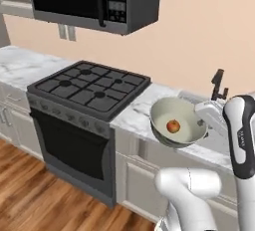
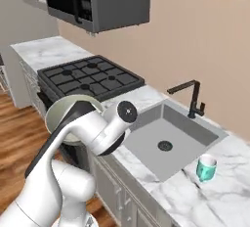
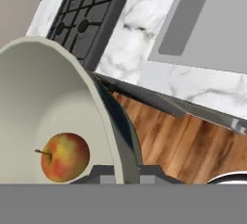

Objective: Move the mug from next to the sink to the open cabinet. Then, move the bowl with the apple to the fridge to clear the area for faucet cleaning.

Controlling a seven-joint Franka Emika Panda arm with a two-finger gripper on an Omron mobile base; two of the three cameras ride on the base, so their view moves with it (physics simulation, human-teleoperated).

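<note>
Bowl (image 1: pixel 178 123) is lifted off the counter (image 1: pixel 130 115), held out past its front edge between stove (image 1: pixel 89 88) and sink (image 2: pixel 168 135). Apple (image 3: pixel 64 156) sits inside. Gripper (image 3: pixel 126 172) is clamped on the bowl's rim, as far as the hand view shows; fingertips are mostly hidden. Mug (image 2: pixel 206 168) stands on the counter right of the sink, near its front corner. Faucet (image 2: pixel 192 97) is behind the basin.
</note>
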